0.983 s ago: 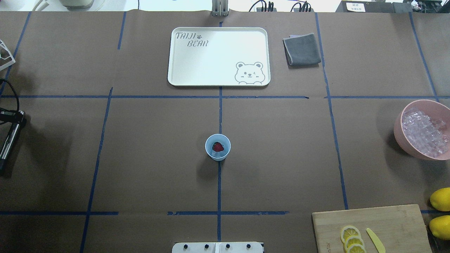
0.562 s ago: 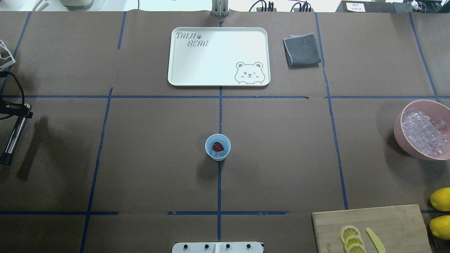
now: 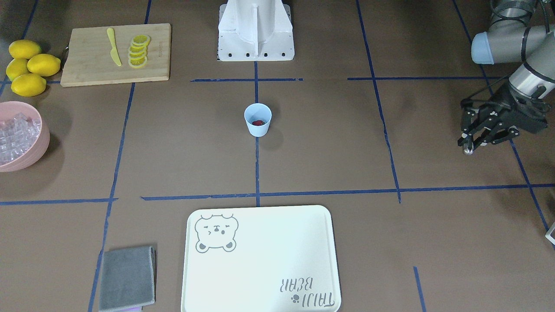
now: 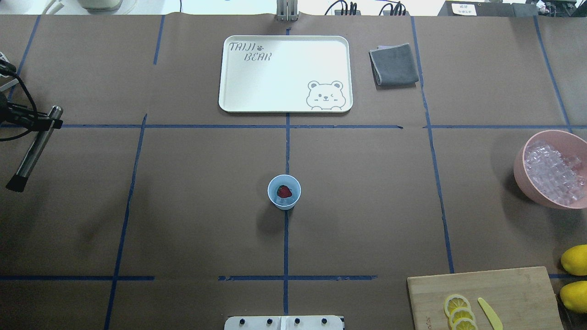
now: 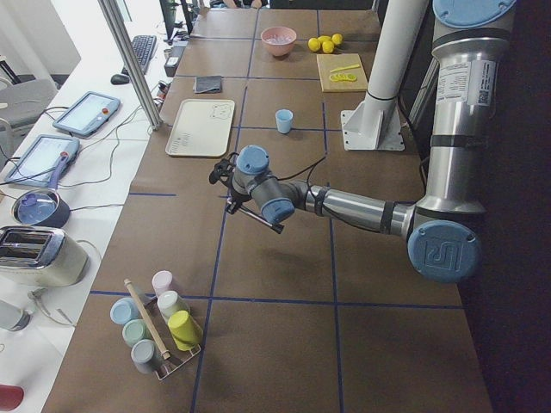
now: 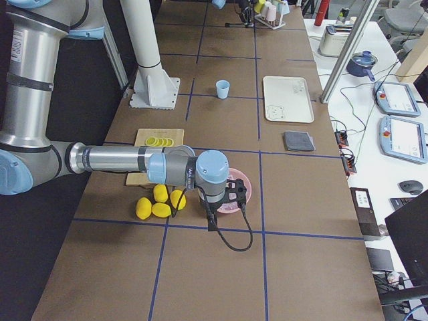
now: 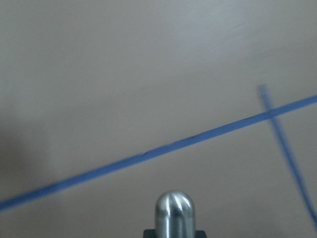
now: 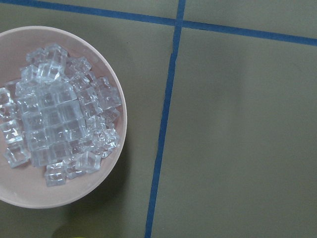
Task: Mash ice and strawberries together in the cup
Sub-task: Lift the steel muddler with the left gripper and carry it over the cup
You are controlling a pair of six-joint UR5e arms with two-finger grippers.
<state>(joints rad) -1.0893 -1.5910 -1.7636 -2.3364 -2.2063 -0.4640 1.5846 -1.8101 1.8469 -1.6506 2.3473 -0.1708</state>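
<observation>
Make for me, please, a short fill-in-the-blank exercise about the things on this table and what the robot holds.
1. Inside the light blue cup lies a red ___.
2. The pink bowl is filled with ___ cubes.
3. The metal rod is in the left gripper, not in the ___ one.
4. The lemon slices lie on the wooden cutting ___.
Missing words: strawberry, ice, right, board.

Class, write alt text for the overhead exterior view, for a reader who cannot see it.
A light blue cup holding a red strawberry stands at the centre of a brown table. At the left edge, the left gripper holds a tilted metal rod; a pink bowl of ice sits far right.
</observation>
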